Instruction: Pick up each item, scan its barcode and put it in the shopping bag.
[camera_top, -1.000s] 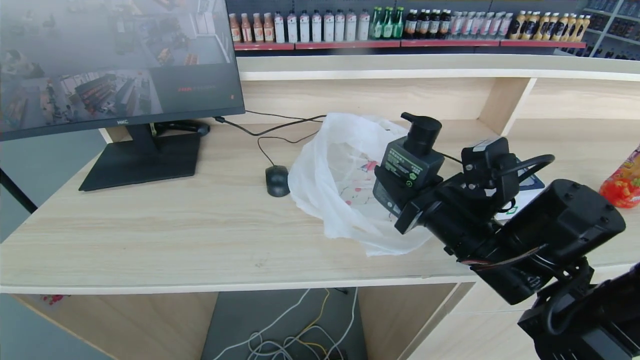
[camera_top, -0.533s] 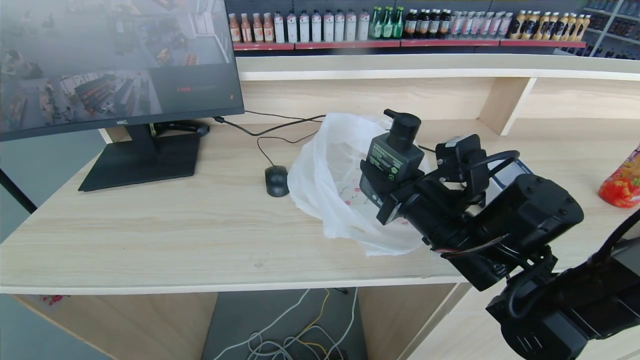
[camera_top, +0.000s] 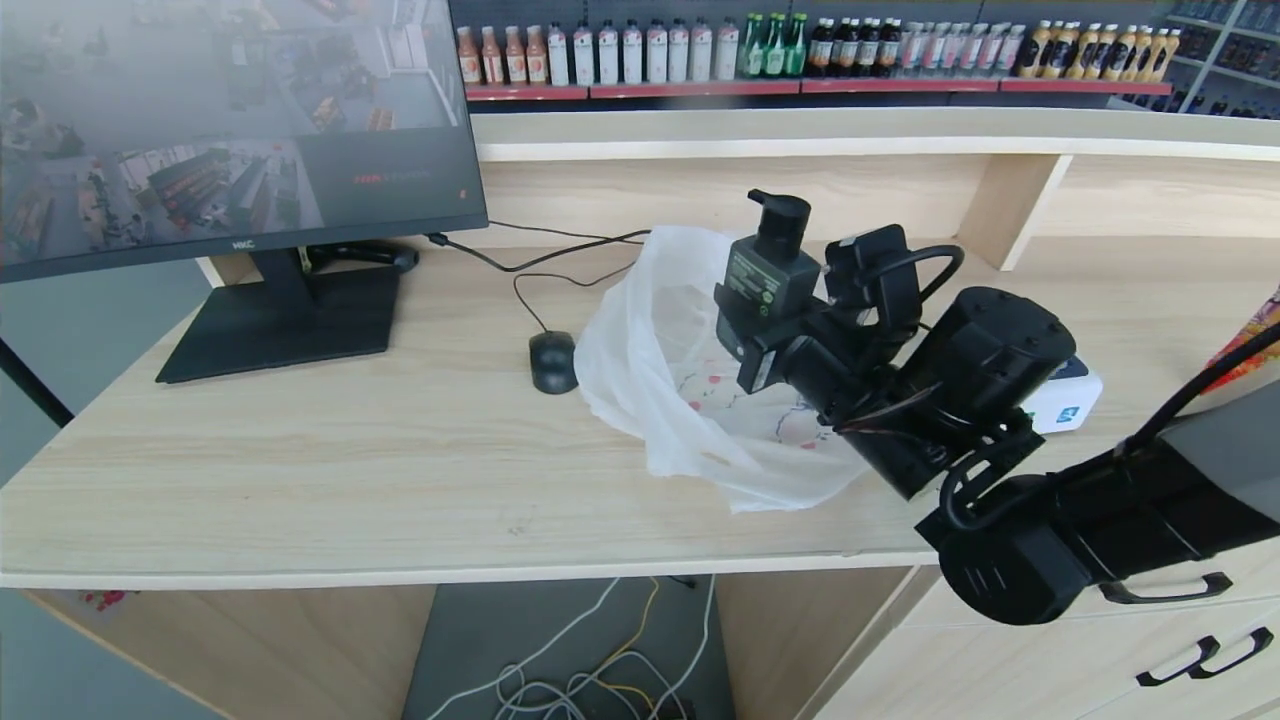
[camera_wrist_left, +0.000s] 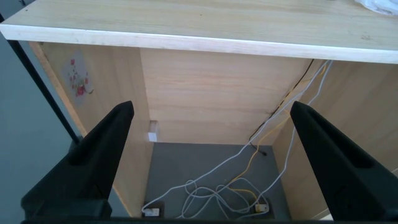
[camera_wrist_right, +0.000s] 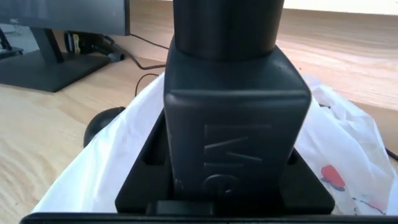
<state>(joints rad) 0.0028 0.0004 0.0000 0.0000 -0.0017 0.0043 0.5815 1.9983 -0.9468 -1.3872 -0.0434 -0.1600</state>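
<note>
A black pump bottle (camera_top: 765, 280) with a green-printed label hangs upright over the mouth of the white plastic shopping bag (camera_top: 670, 390). My right gripper (camera_top: 752, 345) is shut on its lower body. In the right wrist view the bottle (camera_wrist_right: 236, 143) stands close up between the jaws, with the bag (camera_wrist_right: 348, 143) spread beneath it. My left gripper (camera_wrist_left: 214, 143) is open and holds nothing; it sits low in front of the counter's edge (camera_wrist_left: 186, 40), facing the space under it.
A white box (camera_top: 1065, 395) lies on the counter right of the bag. A black mouse (camera_top: 554, 360) and its cable sit left of the bag, and a monitor (camera_top: 230, 120) stands at the back left. Loose cables (camera_wrist_left: 230, 193) lie on the floor under the counter.
My right arm has carried the black bottle to the left and farther back, from the bag's right side to over its opening. The bag and the left arm have stayed put.
</note>
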